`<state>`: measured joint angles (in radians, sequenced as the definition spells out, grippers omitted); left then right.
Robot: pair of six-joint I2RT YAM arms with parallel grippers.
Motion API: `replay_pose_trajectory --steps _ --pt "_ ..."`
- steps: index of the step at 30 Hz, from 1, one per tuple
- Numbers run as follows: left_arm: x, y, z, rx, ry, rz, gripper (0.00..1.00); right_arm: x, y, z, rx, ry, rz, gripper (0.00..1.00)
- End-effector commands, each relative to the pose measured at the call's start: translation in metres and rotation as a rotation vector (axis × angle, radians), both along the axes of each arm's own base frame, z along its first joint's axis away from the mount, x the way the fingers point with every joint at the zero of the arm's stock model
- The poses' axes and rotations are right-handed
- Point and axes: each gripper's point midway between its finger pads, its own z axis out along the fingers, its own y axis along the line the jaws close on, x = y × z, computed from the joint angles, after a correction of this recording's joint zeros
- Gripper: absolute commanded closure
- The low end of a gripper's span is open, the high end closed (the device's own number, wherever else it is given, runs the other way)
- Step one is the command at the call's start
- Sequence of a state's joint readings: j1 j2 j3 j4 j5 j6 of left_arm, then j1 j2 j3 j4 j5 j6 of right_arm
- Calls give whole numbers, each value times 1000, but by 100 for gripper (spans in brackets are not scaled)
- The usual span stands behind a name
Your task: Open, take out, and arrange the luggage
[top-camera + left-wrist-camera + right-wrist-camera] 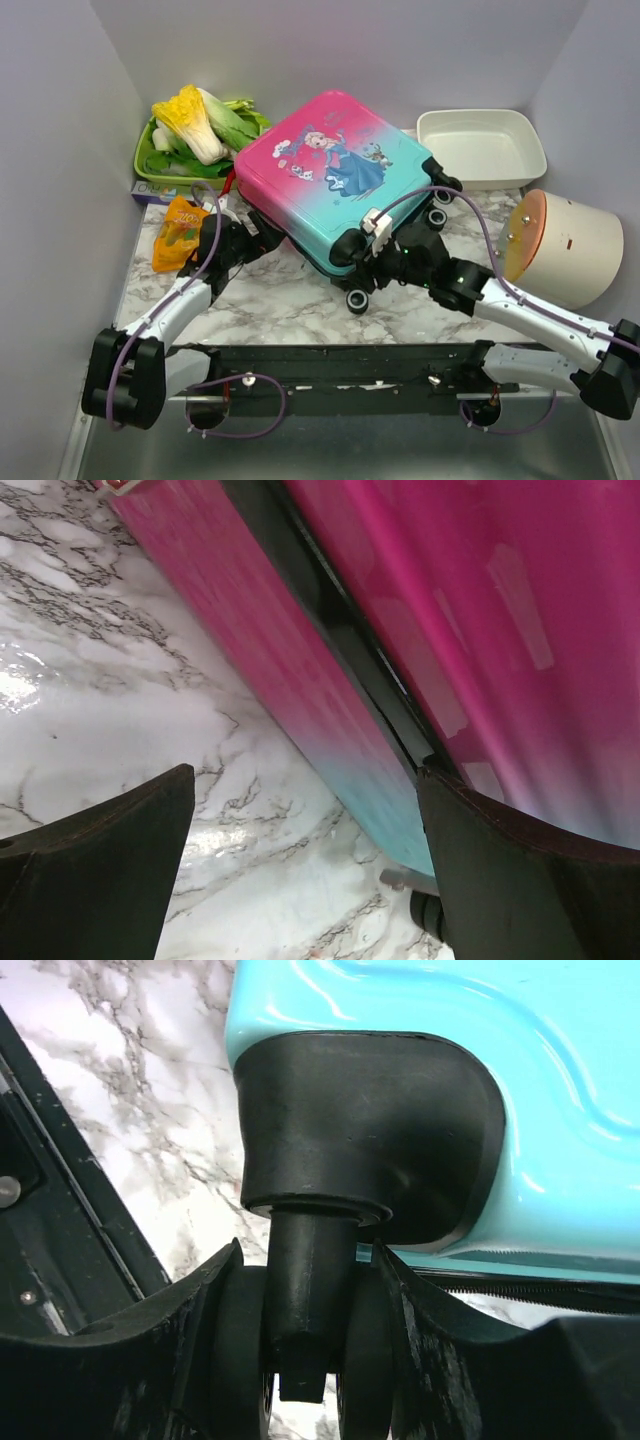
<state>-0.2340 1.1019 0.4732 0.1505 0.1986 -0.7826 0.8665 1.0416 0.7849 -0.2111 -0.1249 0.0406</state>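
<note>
Two tools work the closed pink-to-teal hard-shell suitcase [335, 175] on the marble bench [290, 300]: left tool [305, 820] spread wide beside the zipper seam [350, 650], right tool [305, 1290] clamping a black wheel [245, 1350]; turning step apparently in hand, calling next for the right tool to let go.

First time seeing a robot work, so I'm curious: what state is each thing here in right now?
luggage, closed, lying print-side up.
left end effector, open, at the luggage's seam.
right end effector, closed on a wheel.
white tray, empty.
round tub, on its side, orange lid on.

The luggage [330, 190] lies on the table [290, 300] between cabbage [195, 125] and tray [480, 145].
</note>
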Motion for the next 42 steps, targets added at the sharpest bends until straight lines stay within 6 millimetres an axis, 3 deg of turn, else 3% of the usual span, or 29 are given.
replay_pose_trajectory --steps 1,5,6,7,10,12,15,16,18,19,20,21,22,23,24,25,28,29,31,32,34,35,36,38,39,41,42 --pt "20 -1 9 34 -11 23 1 -47 54 43 146 39 180 99" --pt "27 1 7 48 -5 41 1 -67 89 64 208 84 207 99" --pt "30 2 10 51 -12 48 1 -80 101 77 239 84 259 99" --pt "32 3 12 57 -13 49 1 -92 115 73 236 105 338 99" --pt "40 5 17 100 -5 48 1 -115 140 87 252 102 456 99" --pt "48 5 21 124 -6 40 1 -112 151 82 232 101 443 99" --pt "57 3 26 140 -13 31 1 -80 154 97 249 40 272 99" --pt "60 3 28 147 -14 30 1 -59 147 99 237 8 148 99" --pt "70 1 33 160 -20 19 1 -38 137 110 243 -28 17 88" --pt "74 -1 34 163 -22 14 1 -21 125 111 224 -61 -97 66" --pt "78 -4 30 164 -10 0 1 -14 119 113 218 -79 -143 54" --pt "87 -7 39 162 -29 -9 1 -9 110 118 219 -95 -190 44" --pt "91 -9 39 168 -28 -19 1 1 96 116 194 -121 -268 24" --pt "95 -12 32 167 -8 -35 1 5 88 116 187 -133 -306 15" --pt "100 -16 38 167 -7 -49 1 8 76 106 159 -145 -343 7" --pt "103 -19 38 159 -7 -59 1 14 57 110 158 -177 -413 0" --pt "112 -26 38 130 -26 -75 1 21 23 89 111 -205 -518 0" --pt "115 -27 33 126 -17 -74 1 17 11 96 145 -206 -524 0" --pt "123 -30 36 127 -26 -78 1 15 -3 93 173 -187 -525 0" --pt "127 -31 28 136 -9 -85 1 12 -11 104 222 -182 -512 0" --pt "139 -35 36 136 -28 -98 1 20 -31 112 252 -193 -552 0" --pt "144 -37 27 145 -9 -106 1 24 -41 110 248 -200 -576 0" --pt "153 -39 35 154 -27 -115 1 34 -63 117 273 -217 -637 0" --pt "157 -42 28 158 -4 -133 1 47 -85 110 278 -211 -703 0" --pt "160 -45 33 149 -20 -139 1 63 -110 108 281 -214 -783 0" --pt "160 -47 40 141 -39 -152 1 76 -120 100 293 -171 -784 0" --pt "160 -46 44 146 -46 -149 1 90 -142 100 291 -175 -854 0"
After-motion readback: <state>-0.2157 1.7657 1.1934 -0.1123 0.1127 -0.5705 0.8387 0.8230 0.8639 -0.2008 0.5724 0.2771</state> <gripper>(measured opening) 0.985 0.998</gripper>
